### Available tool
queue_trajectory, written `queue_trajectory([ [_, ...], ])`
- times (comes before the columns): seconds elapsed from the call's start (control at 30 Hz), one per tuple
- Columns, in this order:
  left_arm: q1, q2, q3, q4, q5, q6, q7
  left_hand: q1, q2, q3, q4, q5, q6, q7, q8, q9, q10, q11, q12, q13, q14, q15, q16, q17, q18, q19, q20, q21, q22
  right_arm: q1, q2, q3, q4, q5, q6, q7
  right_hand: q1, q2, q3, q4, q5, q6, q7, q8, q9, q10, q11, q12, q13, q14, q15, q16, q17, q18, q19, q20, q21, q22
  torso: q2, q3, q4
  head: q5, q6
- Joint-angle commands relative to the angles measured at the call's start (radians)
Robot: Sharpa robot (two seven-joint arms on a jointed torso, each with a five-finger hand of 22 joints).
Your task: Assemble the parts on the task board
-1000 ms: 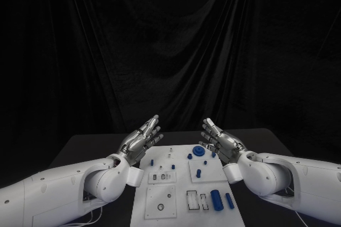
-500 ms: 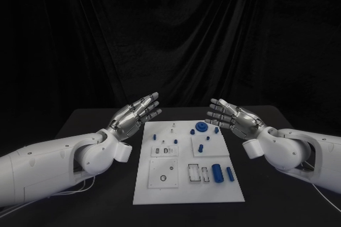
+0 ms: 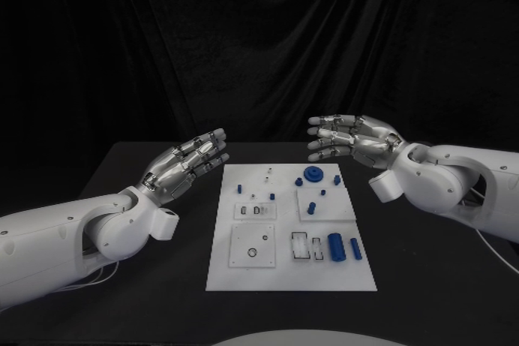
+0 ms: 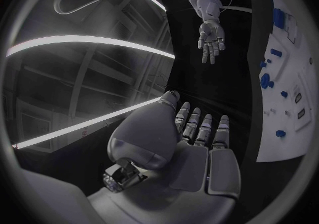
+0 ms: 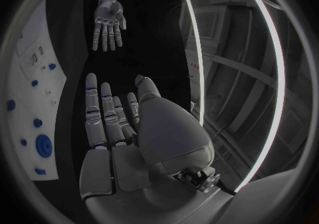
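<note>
The white task board [image 3: 283, 275] lies in the middle of the black table, with small blue parts on it: a round gear-like piece [image 3: 313, 174] at the far end, a thick cylinder [image 3: 337, 248] and a thin peg [image 3: 355, 248] near the front right. My left hand [image 3: 187, 164] hovers open above the table, left of the board's far end, fingers straight. My right hand [image 3: 352, 139] hovers open above the board's far right corner, holding nothing. The left wrist view shows my left hand [image 4: 193, 149], the right hand [image 4: 211, 39] and the board [image 4: 289, 80]. The right wrist view shows my right hand [image 5: 116, 133], the left hand [image 5: 108, 23] and the board [image 5: 30, 107].
The black table [image 3: 433, 256] reaches out on both sides of the board. A black curtain [image 3: 259, 61] hangs behind it. Rectangular recesses [image 3: 305, 246] and a small ring [image 3: 253, 251] mark the board's near half.
Both hands have moved apart, away from the board's far end, the right one rising and turning. The whole picture has shifted, so the camera moved too.
</note>
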State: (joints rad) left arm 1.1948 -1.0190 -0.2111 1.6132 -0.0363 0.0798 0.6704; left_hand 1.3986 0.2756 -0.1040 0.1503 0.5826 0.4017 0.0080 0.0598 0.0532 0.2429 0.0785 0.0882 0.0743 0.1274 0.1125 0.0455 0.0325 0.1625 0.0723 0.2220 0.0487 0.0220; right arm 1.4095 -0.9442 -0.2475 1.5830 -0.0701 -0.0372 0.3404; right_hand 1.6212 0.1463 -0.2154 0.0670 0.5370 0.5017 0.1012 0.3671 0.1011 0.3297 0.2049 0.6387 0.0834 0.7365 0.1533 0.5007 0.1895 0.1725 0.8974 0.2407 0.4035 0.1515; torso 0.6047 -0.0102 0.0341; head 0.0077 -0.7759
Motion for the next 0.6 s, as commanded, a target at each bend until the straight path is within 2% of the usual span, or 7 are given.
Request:
queue_trajectory([
  [0.03,0.007,-0.007,0.003,0.014,-0.024,-0.016,0.099,0.001,-0.007,0.007,-0.001,0.004,-0.008,-0.002,-0.003,-0.002,-0.010,0.000,0.007,-0.001,0.009,0.000,0.002,0.002,0.019,0.006,0.003,0.005,0.002,0.029,-0.001,0.001,-0.003,-0.327,-0.115,-0.140,0.025,-0.009,0.016,-0.035,-0.008,0.012,0.009,0.014,0.003,0.036,-0.007,0.019,0.000,0.078,-0.022,0.036,0.008,0.007,0.057,-0.023,0.060,0.032,0.028,0.0021,0.0049,-0.009,-0.003],
  [0.13,0.015,-0.015,0.003,0.018,-0.025,-0.021,0.102,0.001,-0.008,0.008,-0.003,0.004,-0.013,-0.005,-0.005,-0.003,-0.009,0.001,0.009,-0.001,0.011,0.001,0.002,0.002,0.019,0.008,0.004,0.005,0.002,0.060,0.006,0.001,-0.007,-0.557,-0.156,-0.210,0.039,-0.022,0.037,-0.067,-0.106,0.043,0.012,0.033,0.004,0.125,-0.038,0.045,-0.003,0.216,-0.067,0.076,0.010,0.008,0.129,-0.067,0.200,0.117,0.052,0.0010,0.0031,-0.008,0.010],
  [0.23,0.023,-0.019,0.004,0.018,-0.025,-0.025,0.102,-0.003,-0.013,0.013,-0.010,0.004,-0.041,-0.017,-0.012,-0.006,-0.013,0.007,0.016,-0.002,0.013,0.005,0.002,0.003,0.018,0.009,0.007,0.005,0.002,0.078,0.015,0.001,-0.007,-0.772,-0.168,-0.296,0.019,-0.050,0.072,-0.058,-0.182,0.045,-0.015,0.030,-0.004,0.187,-0.061,-0.003,-0.020,0.318,-0.098,0.098,0.021,0.005,0.119,-0.097,0.355,0.233,0.069,0.0008,0.0097,-0.013,0.022],
  [0.4,0.033,-0.020,0.004,0.015,-0.025,-0.031,0.108,-0.022,-0.016,0.028,-0.029,0.004,-0.170,-0.073,-0.027,-0.018,-0.025,0.017,0.039,-0.004,0.014,0.008,0.000,0.003,0.018,0.010,0.010,0.003,0.002,0.093,0.058,0.001,-0.026,-1.104,-0.159,-0.414,0.004,-0.085,0.104,-0.047,-0.154,0.077,-0.008,0.025,-0.009,0.218,-0.066,-0.030,-0.017,0.390,-0.119,0.181,0.072,0.008,0.131,-0.106,0.472,0.326,0.099,-0.0029,0.0124,-0.009,0.033],
  [0.43,0.033,-0.020,0.004,0.015,-0.025,-0.032,0.109,-0.024,-0.016,0.029,-0.031,0.004,-0.185,-0.077,-0.028,-0.020,-0.027,0.016,0.041,-0.005,0.015,0.009,0.000,0.003,0.018,0.011,0.011,0.003,0.002,0.095,0.066,0.001,-0.030,-1.161,-0.157,-0.430,-0.003,-0.096,0.117,-0.043,-0.144,0.097,-0.004,0.020,-0.008,0.235,-0.068,-0.034,-0.016,0.412,-0.125,0.222,0.097,-0.002,0.168,-0.109,0.548,0.418,0.103,-0.0044,0.0113,-0.007,0.034],
  [0.47,0.034,-0.019,0.004,0.015,-0.025,-0.032,0.110,-0.026,-0.015,0.032,-0.034,0.005,-0.201,-0.085,-0.030,-0.022,-0.030,0.015,0.043,-0.005,0.016,0.009,0.000,0.003,0.018,0.011,0.011,0.003,0.002,0.096,0.075,0.001,-0.034,-1.232,-0.156,-0.450,-0.017,-0.118,0.138,-0.032,-0.143,0.103,-0.019,-0.001,-0.010,0.247,-0.071,-0.046,-0.016,0.399,-0.130,0.267,0.130,-0.014,0.190,-0.109,0.629,0.521,0.103,-0.0044,0.0113,-0.007,0.033],
  [0.6,0.036,-0.022,0.004,0.017,-0.025,-0.027,0.104,-0.029,-0.014,0.035,-0.038,0.008,-0.197,-0.086,-0.027,-0.020,-0.039,0.012,0.043,-0.008,0.017,0.012,0.000,0.004,0.018,0.013,0.013,0.003,0.002,0.097,0.099,0.001,-0.040,-1.414,-0.153,-0.505,-0.049,-0.141,0.178,-0.005,-0.141,0.111,-0.040,-0.026,-0.005,0.270,-0.075,-0.052,-0.009,0.389,-0.128,0.327,0.172,-0.025,0.207,-0.110,0.712,0.641,0.120,-0.0117,0.0153,-0.014,0.040],
])
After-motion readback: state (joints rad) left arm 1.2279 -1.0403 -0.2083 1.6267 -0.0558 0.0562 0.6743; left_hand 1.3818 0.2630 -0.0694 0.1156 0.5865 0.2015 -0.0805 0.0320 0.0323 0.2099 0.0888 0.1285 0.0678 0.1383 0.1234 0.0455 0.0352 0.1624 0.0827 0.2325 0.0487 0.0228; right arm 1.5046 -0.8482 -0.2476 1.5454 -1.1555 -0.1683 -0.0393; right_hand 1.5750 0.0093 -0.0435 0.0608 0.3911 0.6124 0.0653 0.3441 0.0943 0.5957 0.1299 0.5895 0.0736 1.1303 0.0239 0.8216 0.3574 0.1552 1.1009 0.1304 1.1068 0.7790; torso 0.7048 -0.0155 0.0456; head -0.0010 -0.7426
